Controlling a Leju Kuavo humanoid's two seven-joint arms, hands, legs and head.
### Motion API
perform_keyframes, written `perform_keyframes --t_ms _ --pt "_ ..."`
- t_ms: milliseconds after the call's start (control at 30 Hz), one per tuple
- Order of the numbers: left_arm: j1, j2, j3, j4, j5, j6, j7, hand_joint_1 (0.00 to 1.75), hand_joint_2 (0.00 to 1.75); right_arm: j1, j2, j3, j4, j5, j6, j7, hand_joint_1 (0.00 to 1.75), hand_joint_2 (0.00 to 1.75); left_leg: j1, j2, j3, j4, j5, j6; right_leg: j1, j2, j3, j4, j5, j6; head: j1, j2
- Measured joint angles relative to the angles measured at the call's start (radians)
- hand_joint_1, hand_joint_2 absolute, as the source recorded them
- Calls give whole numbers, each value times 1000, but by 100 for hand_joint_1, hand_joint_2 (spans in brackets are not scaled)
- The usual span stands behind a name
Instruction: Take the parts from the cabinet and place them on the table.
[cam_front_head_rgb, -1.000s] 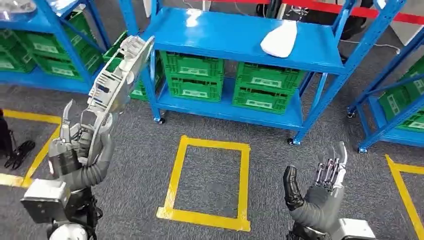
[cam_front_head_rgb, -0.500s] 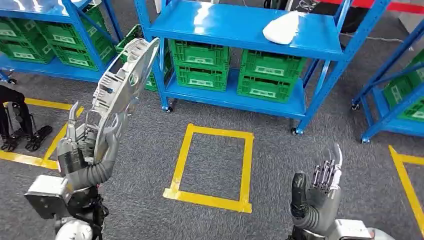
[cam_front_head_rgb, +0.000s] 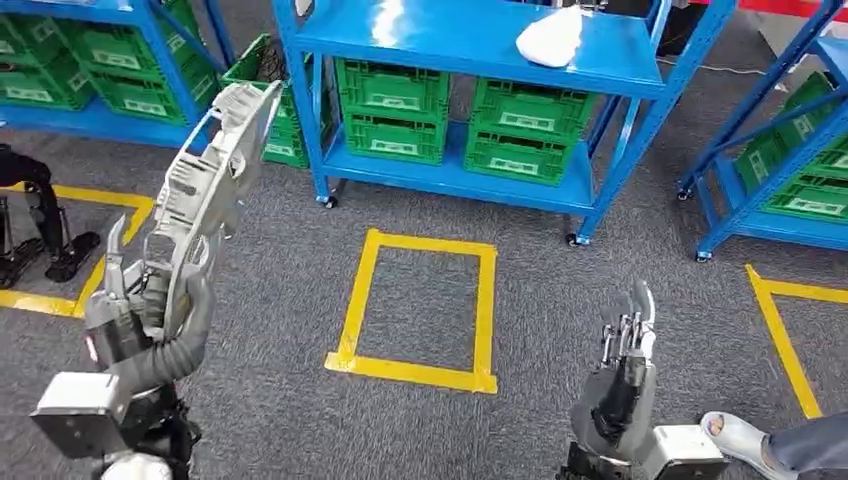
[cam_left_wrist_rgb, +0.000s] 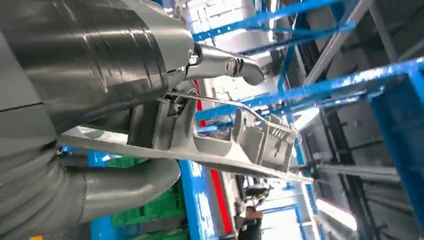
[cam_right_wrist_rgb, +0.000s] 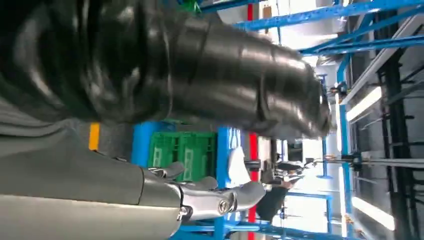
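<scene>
- Left robot hand (cam_front_head_rgb: 135, 300) raised at left of head view, gripping long grey plastic part (cam_front_head_rgb: 205, 190); part tilted upward, top end reaching in front of blue shelving rack (cam_front_head_rgb: 470, 40).
- In left wrist view same part (cam_left_wrist_rgb: 235, 145) lying across left robot hand (cam_left_wrist_rgb: 150, 110), thick thumb under it, ribbed underside of part visible.
- Right robot hand (cam_front_head_rgb: 625, 345) raised at lower right, palm up, fingers apart and pointing up, holding nothing.
- In right wrist view right robot hand (cam_right_wrist_rgb: 200, 197) with fingers extended, nothing between them.
- White part (cam_front_head_rgb: 548, 37) lying on rack's top shelf, toward its right end.
- Green crates (cam_front_head_rgb: 455, 120) side by side on rack's lower shelf, stacked in two layers.
- More green crates (cam_front_head_rgb: 85, 65) on second blue rack at upper left; third rack with green crates (cam_front_head_rgb: 805, 170) at right edge.
- Yellow tape rectangle (cam_front_head_rgb: 420, 310) on grey carpet floor between the two arms, in front of middle rack.
- Yellow tape lines (cam_front_head_rgb: 780, 330) on floor at right, another at left.
- Person's shoe (cam_front_head_rgb: 735, 435) and trouser leg at bottom right corner, just beside right arm.
- Dark stand legs (cam_front_head_rgb: 40, 220) on floor at left edge.
</scene>
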Motion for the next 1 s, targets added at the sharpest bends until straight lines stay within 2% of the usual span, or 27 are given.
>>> perform_keyframes --t_ms 33,67,100,133,167,200,233,267,300,367,400,433,467,500,567,600,633,667,700,733,767,800,867,900,933,967,1000 --pt "0 0 0 0 0 0 0 150 175 2 -1 0 1 0 0 0 0 0 -4 2 -10 1 7 3 0 0 -28 84 -39 2 6 0" --pt "0 0 0 0 0 0 0 152 175 3 -3 0 2 0 0 -1 0 0 -7 6 -20 3 13 5 0 0 -43 143 -63 2 11 0" --pt "0 0 0 0 0 0 0 150 175 4 -5 0 4 0 0 -2 0 0 -11 10 -29 5 18 7 1 0 -37 154 -63 -1 16 0" --pt "1 0 0 0 0 0 0 147 175 4 -6 0 5 -4 0 -3 0 0 -14 15 -36 7 23 7 3 0 -8 121 -46 -7 22 0" --pt "2 0 0 0 0 0 0 136 175 4 -7 0 5 -12 0 -5 0 0 -18 22 -41 9 25 8 7 -2 43 45 -17 -16 29 0" --pt "3 0 0 0 0 0 0 138 175 3 -7 0 5 -21 0 -10 0 0 -21 27 -43 10 28 9 14 -13 103 -47 13 -28 36 0" --pt "2 0 0 0 0 0 0 136 175 1 -7 0 5 -31 0 -16 0 0 -22 35 -42 10 30 8 25 -50 157 -133 25 -46 41 0" --pt "3 0 0 0 0 0 -2 136 175 -4 -8 0 5 -40 0 -21 0 0 -30 46 -45 12 32 4 35 -86 172 -175 8 -56 38 0" --pt "3 0 0 0 -1 3 -3 136 175 -6 -8 0 5 -43 0 -26 0 0 -26 59 -48 11 35 0 38 -77 166 -176 14 -57 39 0" --pt "3 0 0 0 -1 5 -5 136 175 -1 -10 0 5 -48 0 -29 0 0 -24 84 -46 7 39 -6 41 -50 159 -180 21 -66 45 0" --pt "3 -1 0 0 -1 6 -5 138 175 1 -11 0 4 -48 0 -31 0 0 -28 93 -43 5 39 -11 34 -36 164 -198 34 -69 47 0" --pt "3 -1 0 0 0 7 -5 141 175 2 -11 0 4 -48 0 -32 0 0 -24 54 -61 19 26 -16 25 -29 186 -214 49 -64 46 0" --pt "4 0 -1 0 -1 9 -6 138 175 0 -11 0 4 -48 0 -32 0 0 -20 19 -76 63 -12 -20 21 -18 181 -216 54 -69 42 0" --pt "5 -1 -1 0 0 10 -7 140 175 0 -11 0 5 -49 0 -32 0 0 -17 2 -104 133 -51 -24 18 -7 175 -215 62 -73 34 0" --pt "5 0 0 0 0 12 -10 138 175 3 -11 0 5 -50 0 -32 0 0 -7 -7 -167 279 -108 -36 16 17 164 -214 68 -69 24 0" --pt "6 0 0 1 0 12 -9 140 175 3 -12 1 5 -52 0 -32 0 0 -3 -7 -179 307 -108 -40 13 30 158 -211 70 -65 23 0" --pt "8 0 0 3 0 13 -9 168 175 4 -12 1 5 -53 0 -32 0 0 1 -8 -166 283 -84 -45 9 43 154 -206 71 -63 22 0" --pt "11 0 0 3 0 13 -9 175 175 5 -12 1 5 -55 0 -32 0 0 7 -9 -133 218 -45 -50 3 58 149 -198 71 -58 21 0" --pt "11 0 0 3 0 14 -9 175 175 5 -12 1 5 -55 0 -32 0 0 15 -22 -86 128 -2 -57 -3 71 142 -186 67 -49 18 0" --pt "11 0 0 3 0 15 -9 175 175 5 -12 2 5 -55 0 -33 0 0 25 -53 -49 51 17 -65 -8 83 133 -169 62 -39 14 0" --pt "10 0 -2 5 1 16 -10 175 175 5 -13 2 5 -52 0 -34 0 0 24 -105 -41 37 -12 -71 -5 92 117 -156 58 -28 5 0" --pt "12 0 -2 2 1 20 -13 175 175 4 -13 2 5 -50 0 -33 0 0 24 -93 -36 42 -7 -54 -6 104 105 -142 59 -20 1 0" --pt "14 1 0 3 2 22 -14 175 175 6 -14 7 5 -42 0 -31 0 0 14 -73 -43 48 -2 -43 -14 123 95 -154 75 -4 10 0" --pt "14 0 0 3 4 24 -14 175 175 8 -15 8 5 -39 0 -27 0 0 17 -60 -44 42 3 -34 -14 133 91 -155 79 3 8 0" --pt "13 -1 0 3 7 26 -15 175 175 9 -17 8 4 -35 0 -25 0 0 23 -47 -42 38 8 -27 -13 110 73 -146 70 4 8 0" --pt "14 -2 0 3 11 27 -17 175 175 6 -17 8 3 -33 0 -25 0 0 21 -37 -41 36 9 -24 -7 59 61 -110 47 9 19 0" --pt "14 -2 0 2 15 31 -22 175 175 3 -18 8 2 -32 0 -23 0 0 19 -25 -43 36 10 -18 -9 31 30 -40 12 12 37 0"
